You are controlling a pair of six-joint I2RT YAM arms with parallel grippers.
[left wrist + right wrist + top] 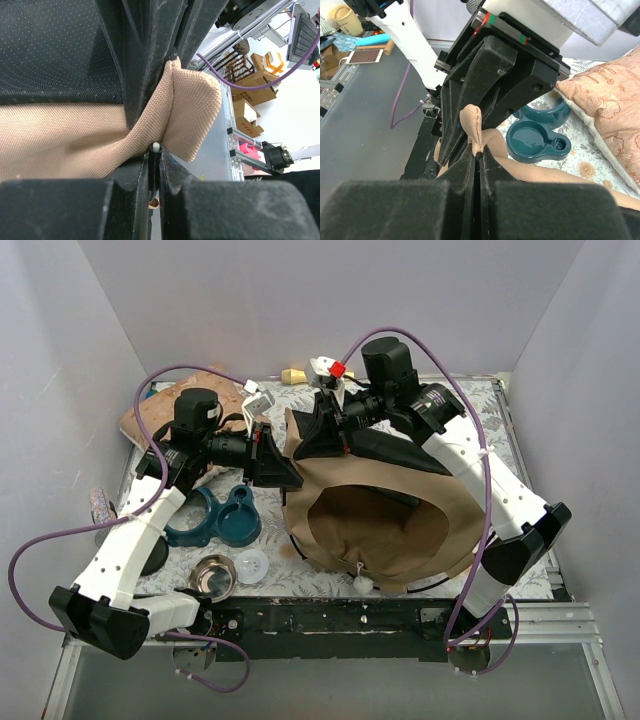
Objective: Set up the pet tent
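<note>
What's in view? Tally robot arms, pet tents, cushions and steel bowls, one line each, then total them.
robot arms: 2 (left arm, right arm)
pet tent: 1
cushion: 1
steel bowl: 1
Total: 5

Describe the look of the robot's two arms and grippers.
The left arm and right arm have white links, black joints and a purple cable looped along each. The left gripper and right gripper are black, with wedge-shaped fingers and rough, matte surfaces.

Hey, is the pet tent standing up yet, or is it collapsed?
Standing up: the pet tent is held up in a rounded, open tan shape, with the left gripper and right gripper each shut on a fold of its fabric.
</note>
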